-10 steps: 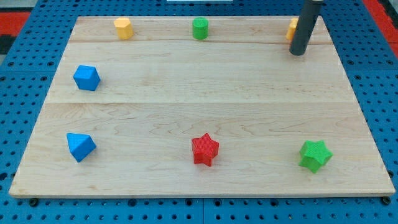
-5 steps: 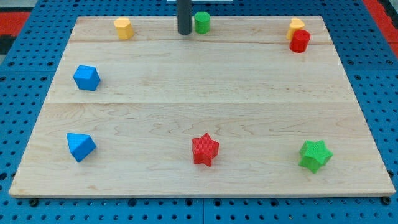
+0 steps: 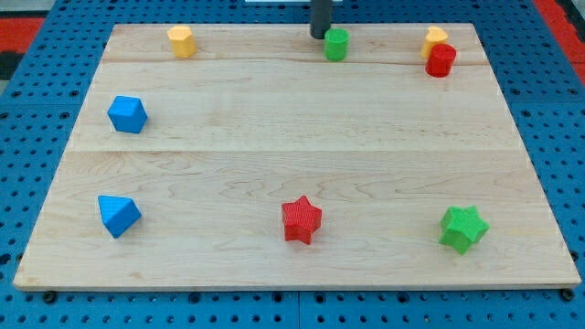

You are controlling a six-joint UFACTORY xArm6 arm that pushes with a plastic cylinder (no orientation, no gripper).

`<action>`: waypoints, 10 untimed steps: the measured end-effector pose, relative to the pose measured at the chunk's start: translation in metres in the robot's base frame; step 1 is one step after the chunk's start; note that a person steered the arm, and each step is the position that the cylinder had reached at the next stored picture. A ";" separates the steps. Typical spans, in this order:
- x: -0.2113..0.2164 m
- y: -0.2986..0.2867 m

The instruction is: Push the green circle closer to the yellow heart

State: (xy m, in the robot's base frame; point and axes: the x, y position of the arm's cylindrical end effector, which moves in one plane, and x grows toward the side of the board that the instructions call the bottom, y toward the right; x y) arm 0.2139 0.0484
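The green circle (image 3: 336,44) sits near the view's top edge of the wooden board (image 3: 292,155), a little right of centre. My tip (image 3: 319,35) is just left of it and slightly above, touching or nearly touching it. The yellow heart (image 3: 435,37) lies at the view's top right, well to the right of the green circle, with a red block (image 3: 441,60) pressed against its lower side.
A second yellow block (image 3: 181,41) is at the top left. Two blue blocks (image 3: 127,113) (image 3: 119,215) are on the left. A red star (image 3: 302,219) is at the bottom centre and a green star (image 3: 462,228) at the bottom right.
My tip came from the top right to the green circle's left side, then moved right. The green circle has slid right and slightly down, towards the yellow heart.
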 end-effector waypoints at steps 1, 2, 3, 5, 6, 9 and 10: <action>-0.002 -0.027; 0.018 -0.052; 0.042 -0.023; 0.041 -0.008; 0.041 0.002; 0.043 0.033; 0.085 -0.029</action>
